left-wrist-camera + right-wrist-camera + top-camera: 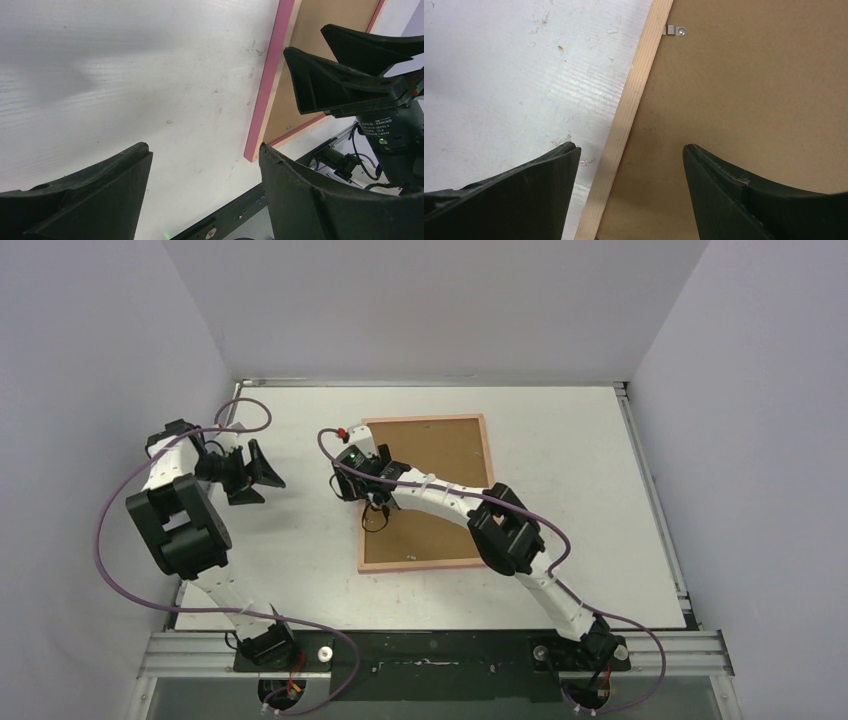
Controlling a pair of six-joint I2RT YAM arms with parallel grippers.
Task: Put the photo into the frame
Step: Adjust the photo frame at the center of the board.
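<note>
The right gripper (629,146) has its jaws spread wide with nothing between them. It hangs just above the frame (633,102), one finger on either side of the frame's left rail. One finger (529,190) is over the white table (499,85) outside the frame. The other is over the brown backing board (749,100) that fills the frame.

The frame lies flat on the table with its pale wood back facing up, and its pink colour shows only along the outer edge. A small metal clip (675,30) on the inside of that left rail reaches onto the board.

The left gripper (204,146) is also parted and empty. It hovers over bare table well to the left of the frame, with its fingers pointing toward it.

The photo shows in none of the views, and I cannot tell whether it lies under the board.
</note>
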